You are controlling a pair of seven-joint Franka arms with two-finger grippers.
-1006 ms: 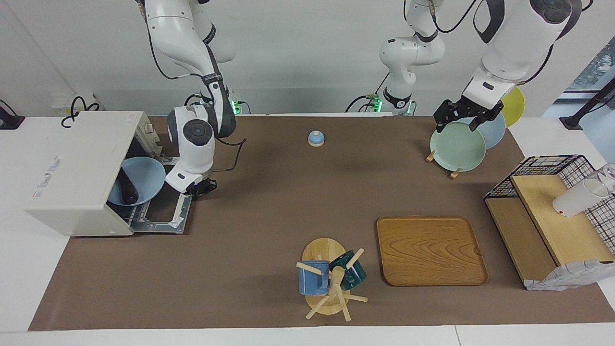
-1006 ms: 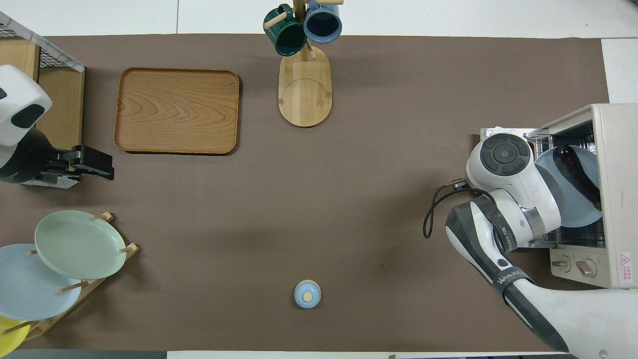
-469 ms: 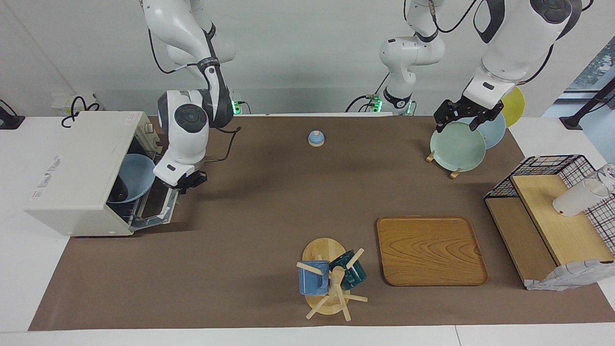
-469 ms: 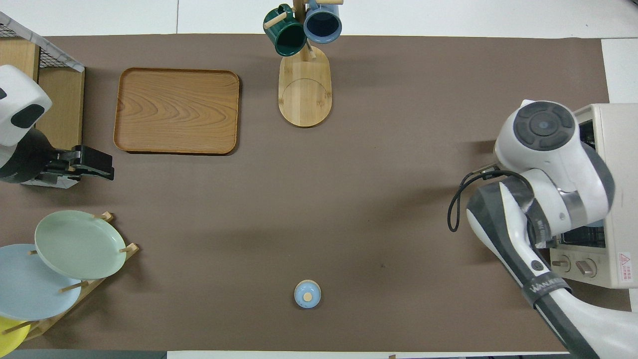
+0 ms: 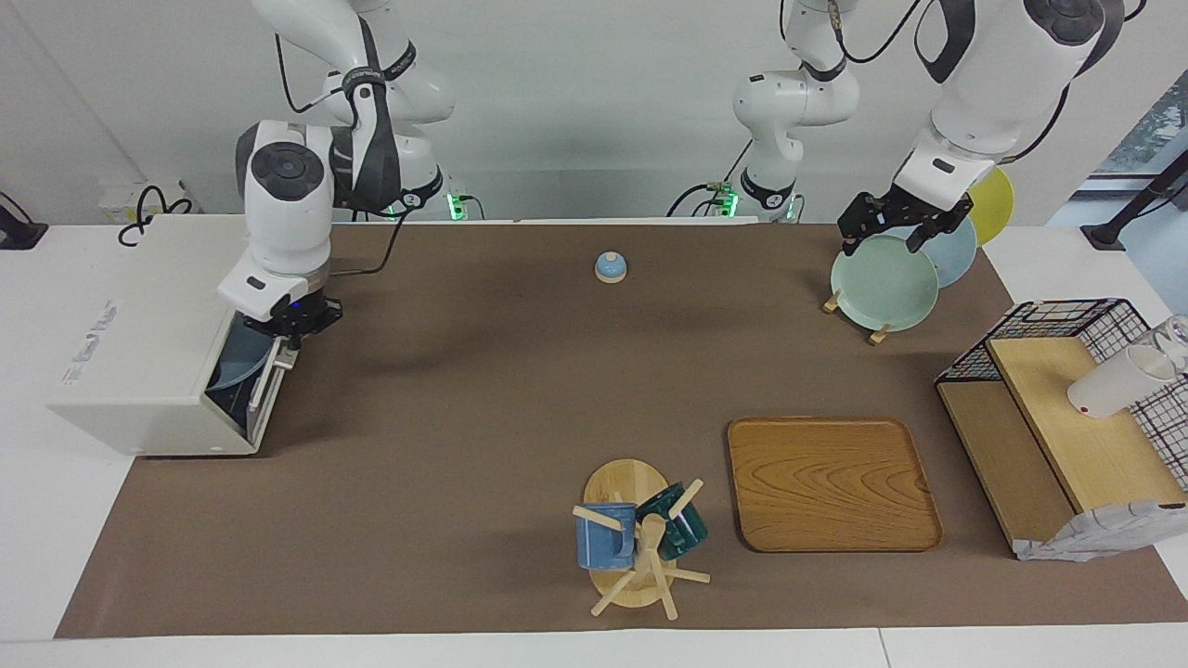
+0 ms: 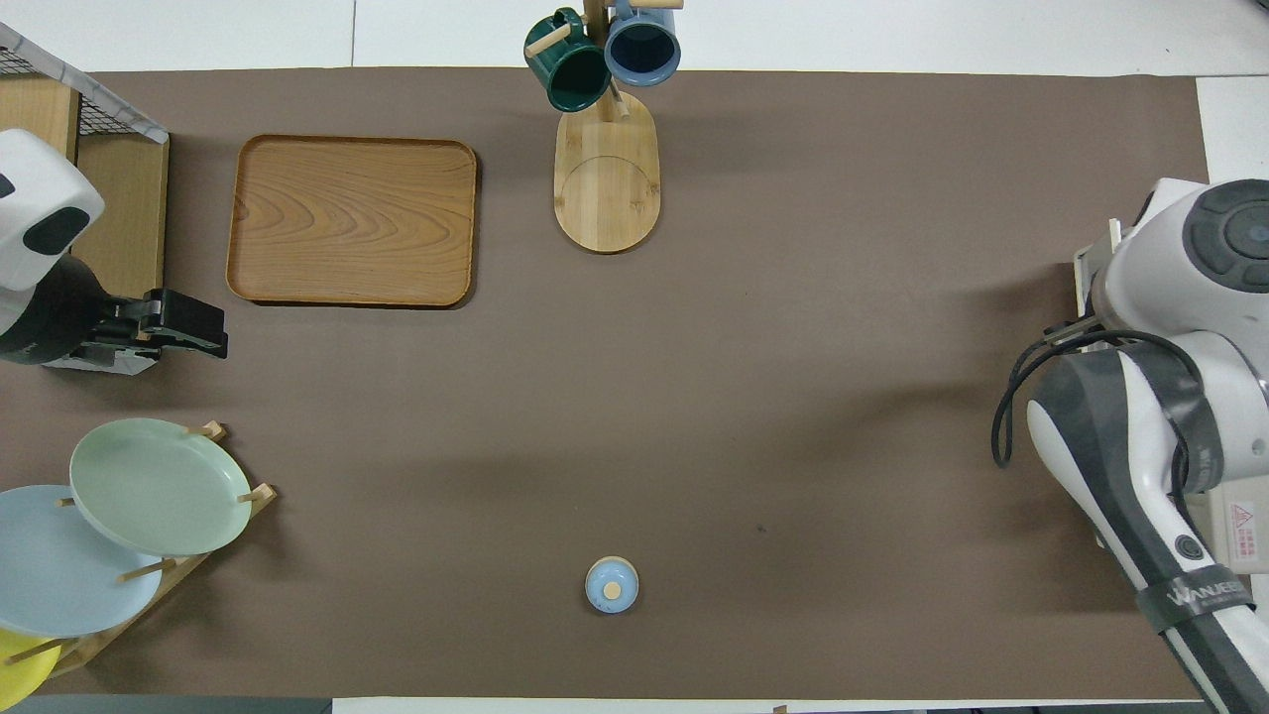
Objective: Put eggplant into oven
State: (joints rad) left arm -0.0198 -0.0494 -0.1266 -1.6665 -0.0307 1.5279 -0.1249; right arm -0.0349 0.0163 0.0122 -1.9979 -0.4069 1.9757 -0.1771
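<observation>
Off-white oven (image 5: 139, 339) at right arm's end of table, door (image 5: 264, 394) almost upright, narrow gap open. Light blue plate (image 5: 230, 364) visible inside through gap; eggplant not visible, cannot tell where. Right gripper (image 5: 295, 320) at door's upper edge, fingertips pressed together, gripping nothing visible. Left gripper (image 5: 889, 227) waits over green plate (image 5: 884, 283) in wooden rack, fingers spread, holding nothing.

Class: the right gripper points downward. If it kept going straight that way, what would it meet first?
Probably the top edge of the off-white toaster oven's nearly closed glass door; the right gripper hangs just above it, though depth is unclear.
</observation>
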